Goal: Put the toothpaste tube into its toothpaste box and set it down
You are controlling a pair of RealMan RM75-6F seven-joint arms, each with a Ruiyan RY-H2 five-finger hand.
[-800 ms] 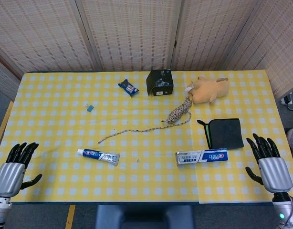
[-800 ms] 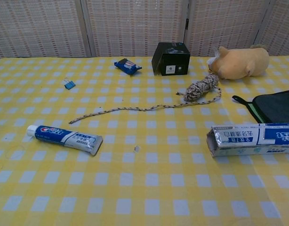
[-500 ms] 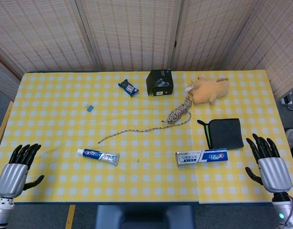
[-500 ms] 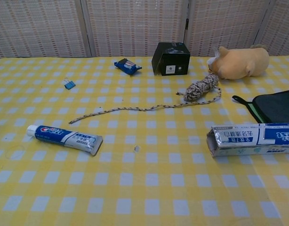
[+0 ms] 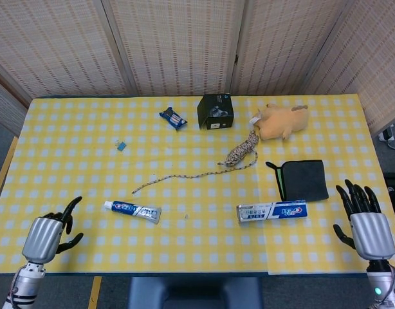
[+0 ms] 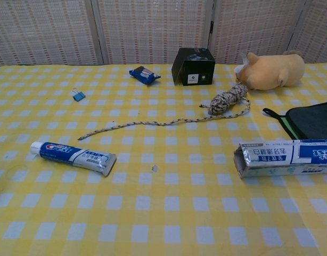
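A white and blue toothpaste tube [image 5: 132,210] [image 6: 73,157] lies flat at the front left of the yellow checked table [image 5: 82,161], cap pointing left. The toothpaste box [image 5: 272,211] [image 6: 286,158] lies at the front right, its open end facing left. My left hand [image 5: 48,234] hovers at the front left corner, left of the tube, fingers apart and holding nothing. My right hand [image 5: 366,225] is at the front right edge, right of the box, fingers spread and empty. Neither hand shows in the chest view.
A speckled rope [image 5: 204,171] runs across the middle. Behind it are a black box [image 5: 215,111], a blue snack packet [image 5: 173,118], a plush toy [image 5: 281,121], a small blue clip [image 5: 121,147] and a dark cloth pouch [image 5: 304,179] just behind the toothpaste box.
My left hand has moved right along the front edge toward the tube and turned. My right hand has barely moved. Tube and box have not moved.
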